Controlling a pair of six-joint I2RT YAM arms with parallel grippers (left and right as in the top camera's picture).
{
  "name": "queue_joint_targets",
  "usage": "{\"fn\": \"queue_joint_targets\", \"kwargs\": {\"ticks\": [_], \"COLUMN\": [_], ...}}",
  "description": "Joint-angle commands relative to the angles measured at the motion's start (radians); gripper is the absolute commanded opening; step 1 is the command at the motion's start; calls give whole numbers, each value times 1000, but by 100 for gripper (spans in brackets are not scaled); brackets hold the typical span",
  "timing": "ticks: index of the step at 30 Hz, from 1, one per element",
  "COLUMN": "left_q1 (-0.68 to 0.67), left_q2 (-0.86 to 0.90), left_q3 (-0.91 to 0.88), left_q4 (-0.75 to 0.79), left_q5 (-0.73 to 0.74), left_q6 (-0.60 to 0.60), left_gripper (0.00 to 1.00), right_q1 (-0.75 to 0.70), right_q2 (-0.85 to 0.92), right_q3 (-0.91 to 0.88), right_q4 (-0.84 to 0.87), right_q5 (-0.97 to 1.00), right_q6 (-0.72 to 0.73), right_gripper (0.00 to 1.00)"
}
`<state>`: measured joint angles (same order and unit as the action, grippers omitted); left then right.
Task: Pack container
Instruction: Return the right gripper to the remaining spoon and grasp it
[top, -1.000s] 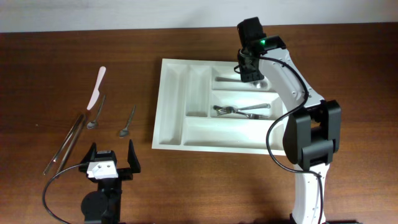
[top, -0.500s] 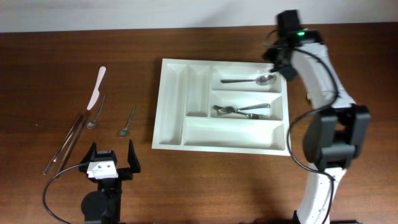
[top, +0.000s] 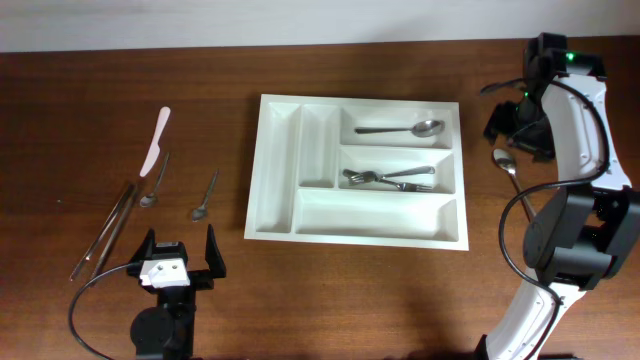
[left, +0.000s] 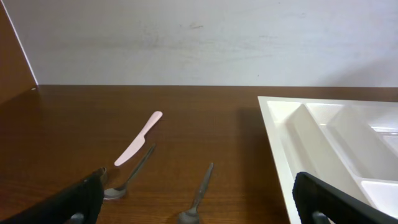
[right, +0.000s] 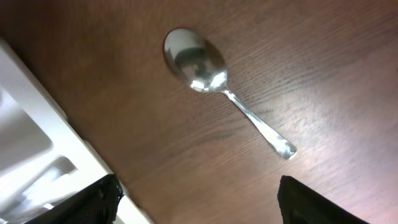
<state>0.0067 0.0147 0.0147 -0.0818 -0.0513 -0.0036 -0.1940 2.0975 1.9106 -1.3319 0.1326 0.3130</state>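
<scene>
- Large white rectangular plastic cutlery tray at mid-table, with a steel spoon and steel forks in separate wide compartments.
- Right gripper just off the tray's right side, fingers apart and empty, near a second steel spoon on the table.
- Left gripper at front left, fingers apart and empty.

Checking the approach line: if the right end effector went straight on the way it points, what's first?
Probably the loose spoon on the table, right of the container: it lies ahead of the open right end effector in the wrist view. Clearance is unclear.
</scene>
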Motion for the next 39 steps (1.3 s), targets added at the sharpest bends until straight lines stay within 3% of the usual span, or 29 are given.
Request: {"fn": "queue_joint_targets", "kwargs": {"ticks": [1, 6, 12, 19, 23, 35, 39], "left_q1": [-4, -4, -4, -4, -4, -4, -4], "left_q2": [-9, -9, -9, -9, -9, -9, -9], "left_q3": [-5, -5, -5, -5, -5, -5, -5], "left_q4": [0, 0, 0, 0, 0, 0, 0], "left_q5": [11, 11, 11, 11, 11, 11, 11], "left_q6": [-3, -3, -3, -3, -3, -3, -3], "left_gripper": [99, 99, 99, 99, 99, 99, 99], "right_q1": [-14, -48, -105, -145, -145, -147, -147], "right_q2": [-11, -9, -7, 0, 13, 117, 124], "right_q3": [-38, -135, -232, -250, -251, -252, -252], "right_q4": [10, 105, 229, 320, 364, 366, 366], "right_q5": [3, 13, 10, -2, -73, -185, -186], "right_q6": [-175, -277, -280, -281, -360, -422, -422], "right_gripper": [82, 82, 83, 88, 89, 88, 82]}}
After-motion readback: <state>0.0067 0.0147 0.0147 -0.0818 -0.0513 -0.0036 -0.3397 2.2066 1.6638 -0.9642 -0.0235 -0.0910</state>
